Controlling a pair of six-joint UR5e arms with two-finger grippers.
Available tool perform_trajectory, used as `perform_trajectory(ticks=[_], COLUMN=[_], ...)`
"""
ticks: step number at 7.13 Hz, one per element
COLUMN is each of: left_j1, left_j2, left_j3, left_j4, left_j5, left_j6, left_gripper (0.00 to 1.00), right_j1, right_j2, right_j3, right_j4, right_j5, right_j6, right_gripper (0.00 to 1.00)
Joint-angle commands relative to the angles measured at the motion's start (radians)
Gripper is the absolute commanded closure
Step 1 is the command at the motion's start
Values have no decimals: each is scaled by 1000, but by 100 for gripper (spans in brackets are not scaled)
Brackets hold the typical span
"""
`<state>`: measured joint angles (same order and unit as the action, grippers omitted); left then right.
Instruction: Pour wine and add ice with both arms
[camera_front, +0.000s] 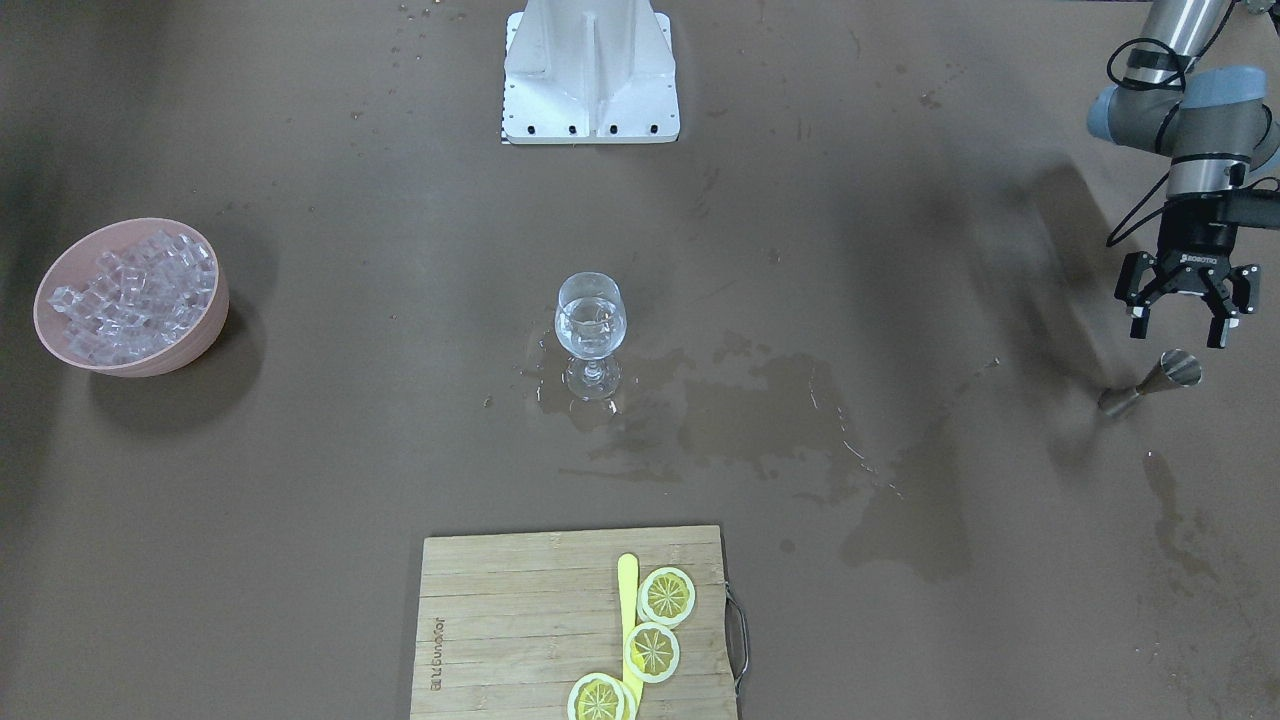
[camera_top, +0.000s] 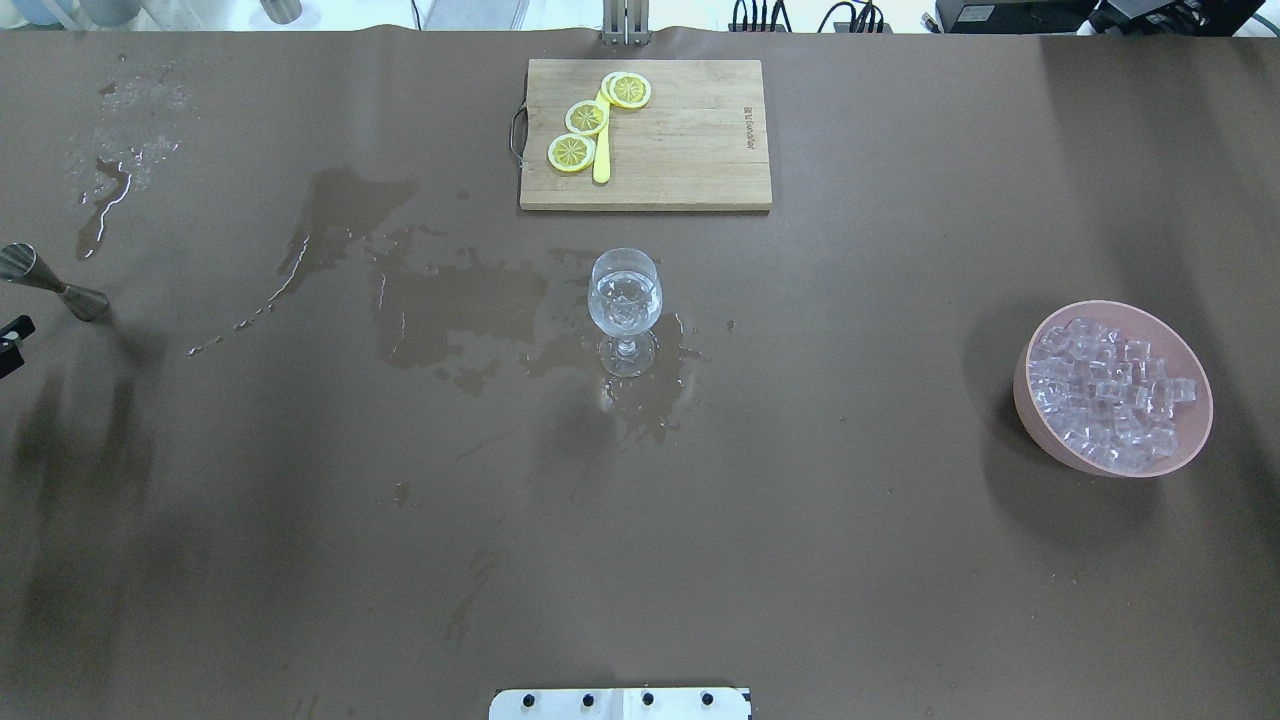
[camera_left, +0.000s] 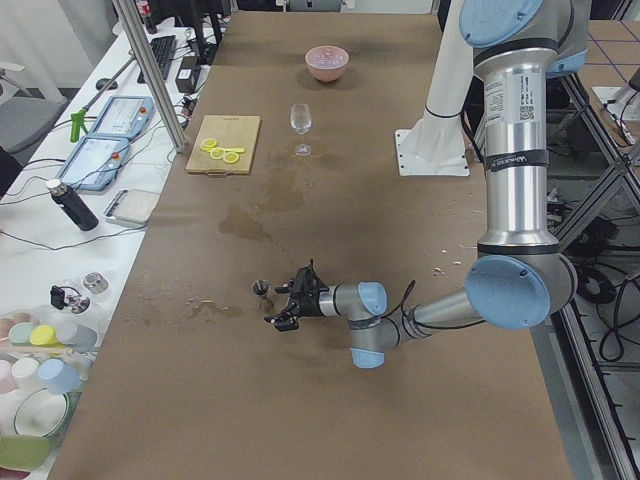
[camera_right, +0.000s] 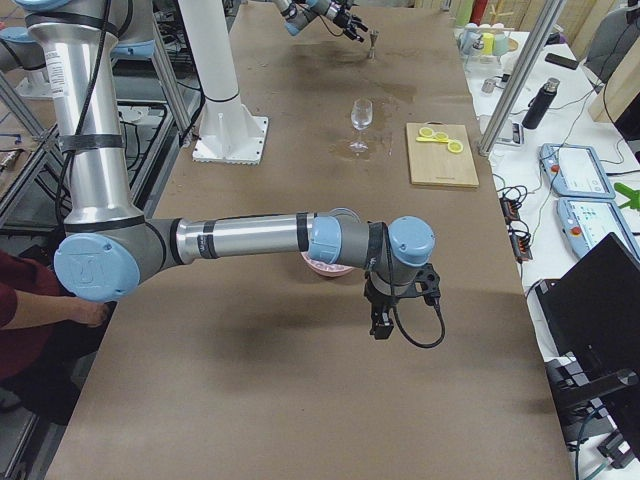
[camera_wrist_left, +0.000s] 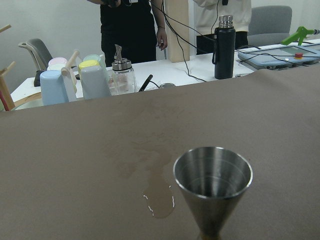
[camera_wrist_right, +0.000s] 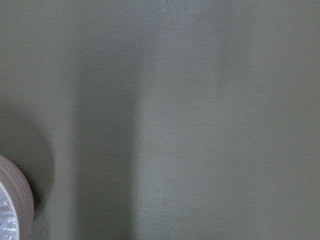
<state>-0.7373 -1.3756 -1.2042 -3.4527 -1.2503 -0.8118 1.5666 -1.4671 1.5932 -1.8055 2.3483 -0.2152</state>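
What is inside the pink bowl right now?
Many clear ice cubes, heaped up to near the rim of the bowl. The cubes cover its bottom, so anything beneath them cannot be seen.

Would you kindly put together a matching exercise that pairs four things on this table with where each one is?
Things:
1. stemmed glass
2. ice
3. lemon slices
4. steel jigger

Places:
A. in the pink bowl
B. next to the open left gripper
C. on the cutting board
D. standing in the wet patch at mid-table

Pairs: 1-D, 2-A, 3-C, 4-B
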Motion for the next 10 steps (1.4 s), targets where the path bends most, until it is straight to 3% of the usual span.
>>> perform_trajectory(ticks=[1, 2, 3, 4, 6, 10], left_j1=[-48, -162, -320, -420, -528, -732], left_j2=[79, 78, 60, 26, -70, -215], left_j3=[-77, -115, -202, -257, -261, -299], left_j4=[24, 117, 303, 437, 641, 1076], left_j5=[-162, -316, -495, -617, -775, -1003], left_j6=[-3, -3, 3, 5, 6, 344], left_gripper=[2, 2, 2, 2, 2, 2], right_j1=[1, 1, 1, 1, 1, 1], right_j2=[-1, -1, 1, 1, 2, 13], right_j3=[1, 2, 2, 1, 1, 7], right_j4=[0, -1, -2, -2, 0, -1], right_j5=[0, 0, -1, -1, -3, -10], right_j6=[0, 0, 2, 3, 5, 73], right_gripper=[0, 0, 0, 0, 0, 0])
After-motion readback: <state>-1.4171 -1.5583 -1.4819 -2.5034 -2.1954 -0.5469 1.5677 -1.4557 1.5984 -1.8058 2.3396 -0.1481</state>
